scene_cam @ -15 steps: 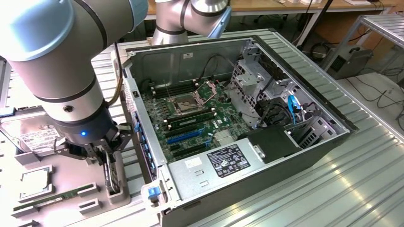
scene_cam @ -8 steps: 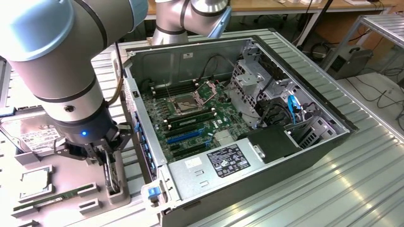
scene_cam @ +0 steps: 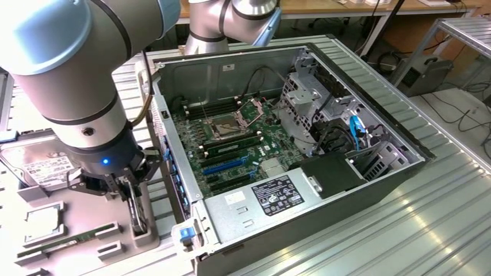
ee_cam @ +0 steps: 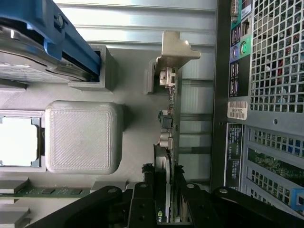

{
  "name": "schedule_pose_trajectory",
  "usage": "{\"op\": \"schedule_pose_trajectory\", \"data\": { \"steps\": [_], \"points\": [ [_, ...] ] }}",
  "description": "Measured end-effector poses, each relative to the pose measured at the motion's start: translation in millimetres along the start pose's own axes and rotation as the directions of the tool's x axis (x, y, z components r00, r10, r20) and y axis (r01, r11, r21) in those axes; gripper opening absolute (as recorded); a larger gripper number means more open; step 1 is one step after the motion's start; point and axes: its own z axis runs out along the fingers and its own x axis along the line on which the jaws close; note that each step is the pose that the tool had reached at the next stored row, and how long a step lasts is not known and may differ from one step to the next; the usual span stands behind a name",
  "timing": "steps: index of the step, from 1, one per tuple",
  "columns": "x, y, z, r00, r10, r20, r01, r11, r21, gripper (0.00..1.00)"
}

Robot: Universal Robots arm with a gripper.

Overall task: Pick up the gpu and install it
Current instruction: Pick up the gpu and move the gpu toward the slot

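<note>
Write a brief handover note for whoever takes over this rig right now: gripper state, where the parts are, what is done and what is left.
The gripper sits over the top edge of the gpu, a long thin dark card with a green board and silver bracket. The card is clamped.
The gpu stands on edge in the grey holder tray, beside the open grey computer case.
Done: gripper placed at the card.
Left: card not lifted, not installed in the case.
</note>
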Motion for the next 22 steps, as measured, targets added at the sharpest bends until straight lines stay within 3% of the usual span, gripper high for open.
{"op": "schedule_pose_trajectory", "data": {
  "steps": [3,8,22],
  "points": [
    [-0.2,0.0,-2.1,1.0,-0.003,0.0,0.003,1.0,-0.0002,0.26],
    [-0.9,0.0,-15.1,1.0,-0.003,-0.0001,0.003,1.0,-0.0004,0.26],
    [-4.6,0.2,-77.4,1.0,-0.003,0.0,0.003,1.0,-0.0016,0.26]
  ]
}}
